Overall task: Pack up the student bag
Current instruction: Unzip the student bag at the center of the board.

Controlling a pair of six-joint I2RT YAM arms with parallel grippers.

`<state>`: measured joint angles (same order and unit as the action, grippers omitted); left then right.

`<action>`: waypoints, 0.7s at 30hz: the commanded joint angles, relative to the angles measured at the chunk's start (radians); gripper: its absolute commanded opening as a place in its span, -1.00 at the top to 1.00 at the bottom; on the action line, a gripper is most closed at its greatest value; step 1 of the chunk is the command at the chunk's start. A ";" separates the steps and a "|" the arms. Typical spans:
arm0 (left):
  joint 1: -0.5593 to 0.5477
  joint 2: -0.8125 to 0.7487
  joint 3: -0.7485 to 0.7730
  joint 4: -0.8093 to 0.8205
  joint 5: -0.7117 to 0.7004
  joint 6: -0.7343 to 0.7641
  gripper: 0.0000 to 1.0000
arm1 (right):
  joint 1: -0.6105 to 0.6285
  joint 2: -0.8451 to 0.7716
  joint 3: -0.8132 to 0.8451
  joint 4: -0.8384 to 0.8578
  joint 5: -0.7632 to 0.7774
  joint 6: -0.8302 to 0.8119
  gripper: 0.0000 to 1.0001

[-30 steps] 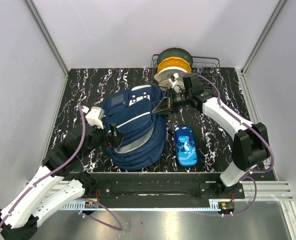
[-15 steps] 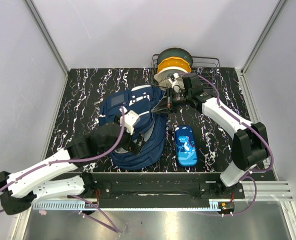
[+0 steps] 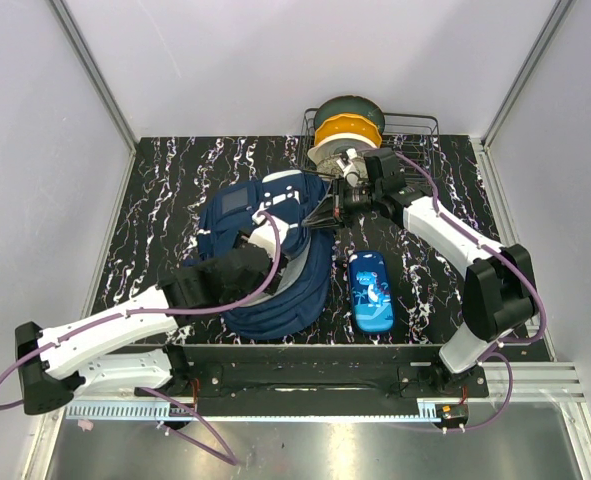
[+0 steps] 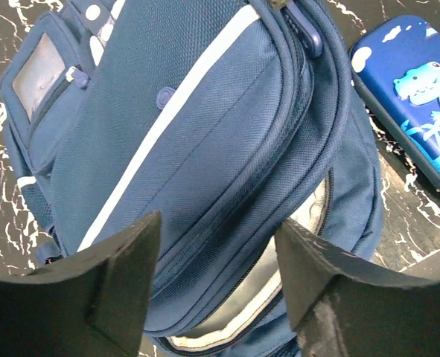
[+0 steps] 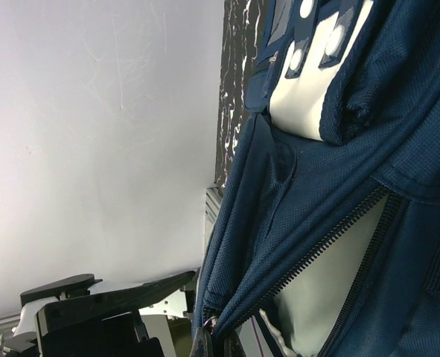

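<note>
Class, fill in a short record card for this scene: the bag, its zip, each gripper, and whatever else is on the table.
bag: navy student bag, lying on the marbled table
zip: partly open, grey lining showing
left gripper: open, over the bag
right gripper: shut on the bag's edge by the zip
others: blue pencil case right of the bag; wire rack with dishes at the back

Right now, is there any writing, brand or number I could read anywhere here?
None legible.
The navy backpack shows only plain white patches and a stripe.
Its small window pocket is blank.
The blue pencil case bears a dinosaur picture, no readable words.
</note>
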<state>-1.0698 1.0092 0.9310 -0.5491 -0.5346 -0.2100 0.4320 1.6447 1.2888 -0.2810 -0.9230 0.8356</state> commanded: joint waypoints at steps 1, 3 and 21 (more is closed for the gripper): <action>0.002 0.002 0.040 0.025 -0.155 -0.025 -0.19 | 0.005 -0.068 -0.005 0.068 -0.011 -0.003 1.00; 0.005 0.017 0.037 0.008 -0.176 -0.048 -0.06 | 0.005 -0.077 -0.017 0.062 -0.007 -0.013 1.00; 0.053 0.034 0.032 -0.006 -0.127 -0.095 0.72 | 0.005 -0.112 -0.060 0.010 0.026 -0.050 0.96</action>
<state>-1.0504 1.0557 0.9440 -0.5739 -0.5667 -0.2974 0.4366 1.6096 1.2224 -0.2653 -0.8749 0.8284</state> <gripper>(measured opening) 0.246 0.029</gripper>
